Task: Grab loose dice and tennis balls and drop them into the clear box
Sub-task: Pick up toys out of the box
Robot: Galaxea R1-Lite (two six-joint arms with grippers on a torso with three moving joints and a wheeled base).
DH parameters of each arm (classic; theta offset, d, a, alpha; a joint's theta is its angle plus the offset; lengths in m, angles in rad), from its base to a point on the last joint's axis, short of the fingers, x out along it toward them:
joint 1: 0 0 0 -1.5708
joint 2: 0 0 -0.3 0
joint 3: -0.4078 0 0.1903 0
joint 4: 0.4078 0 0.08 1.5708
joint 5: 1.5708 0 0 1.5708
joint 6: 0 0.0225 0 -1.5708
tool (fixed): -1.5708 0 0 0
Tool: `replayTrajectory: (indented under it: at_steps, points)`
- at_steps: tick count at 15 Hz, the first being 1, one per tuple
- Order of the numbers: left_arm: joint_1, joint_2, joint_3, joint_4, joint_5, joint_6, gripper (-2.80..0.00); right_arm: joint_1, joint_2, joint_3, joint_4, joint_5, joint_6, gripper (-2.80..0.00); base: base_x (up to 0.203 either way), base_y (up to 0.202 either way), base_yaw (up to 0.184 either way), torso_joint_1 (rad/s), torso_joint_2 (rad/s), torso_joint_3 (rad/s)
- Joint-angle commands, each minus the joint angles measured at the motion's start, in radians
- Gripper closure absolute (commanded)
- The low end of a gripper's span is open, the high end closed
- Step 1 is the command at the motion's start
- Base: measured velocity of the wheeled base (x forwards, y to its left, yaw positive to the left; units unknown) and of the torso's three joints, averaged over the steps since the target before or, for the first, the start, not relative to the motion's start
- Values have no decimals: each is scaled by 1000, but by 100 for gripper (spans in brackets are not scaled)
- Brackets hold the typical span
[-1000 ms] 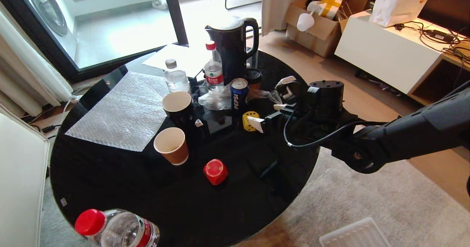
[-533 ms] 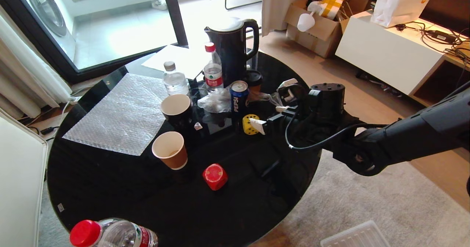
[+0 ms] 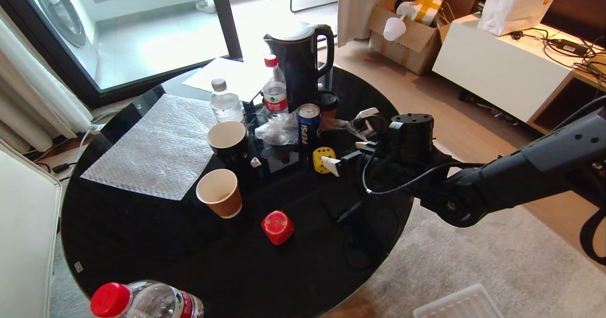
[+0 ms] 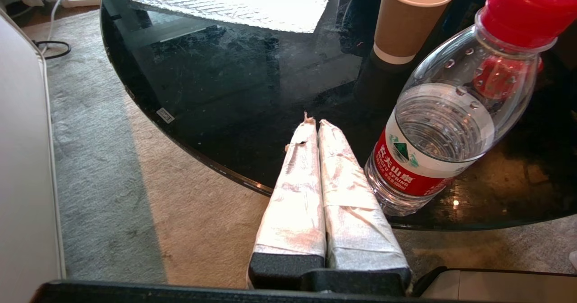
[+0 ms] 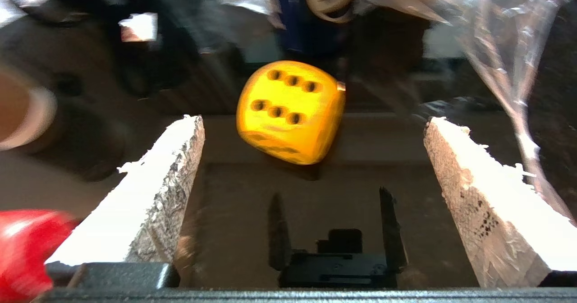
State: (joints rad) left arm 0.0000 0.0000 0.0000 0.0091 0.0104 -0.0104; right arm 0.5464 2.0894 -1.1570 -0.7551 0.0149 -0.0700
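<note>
I had the chunky yellow round-cornered die (image 5: 290, 111) straight ahead of the right gripper (image 5: 313, 125), its dark pips showing a six on the upper face, sitting on the round black glass desk (image 3: 142, 228) beyond the tips of the two white padded fingers (image 5: 157, 181), which were spread wide with nothing between them. In the head view that die (image 3: 323, 158) sat just in front of the blue Pepsi can (image 3: 307, 124), with the near finger of the right gripper (image 3: 348, 157) just beside it; I could not tell whether they touched. The red round-cornered die (image 3: 277, 226) lay alone nearer the desk's front edge, well apart from the yellow one. I counted two dice, two paper cups, one brown (image 3: 219, 198) and one black (image 3: 229, 141), and three water bottles, the closest being a clear red-capped bottle (image 4: 444, 113) at the near rim. The corner of a ribbed translucent plastic piece (image 3: 457, 304) rested on the beige carpet (image 3: 473, 261) off the desk's right side. My left gripper (image 4: 318, 127) hung by the desk's near edge beside that bottle, its foil-wrapped fingers pressed flat together on nothing. A black electric kettle (image 3: 300, 62) stood at the far side, a sheet of bubble wrap (image 3: 161, 145) covered the left part, and cardboard boxes and a white cabinet lined the wooden floor behind.
</note>
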Motion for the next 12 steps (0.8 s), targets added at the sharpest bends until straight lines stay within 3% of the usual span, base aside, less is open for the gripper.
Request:
replayTrajectory:
  at_steps: [1,6,12]
  points:
    - [0,0,0,-1,0,0,0,1,38,-21,-3,-3,-1,-280,0,0,0,0,0,0]
    - [0,0,0,-1,0,0,0,0,50,-33,-1,-4,-1,-280,0,0,0,0,0,0]
    - [0,0,0,0,0,0,0,0,212,-231,-7,-68,138,-280,0,0,0,0,0,0]
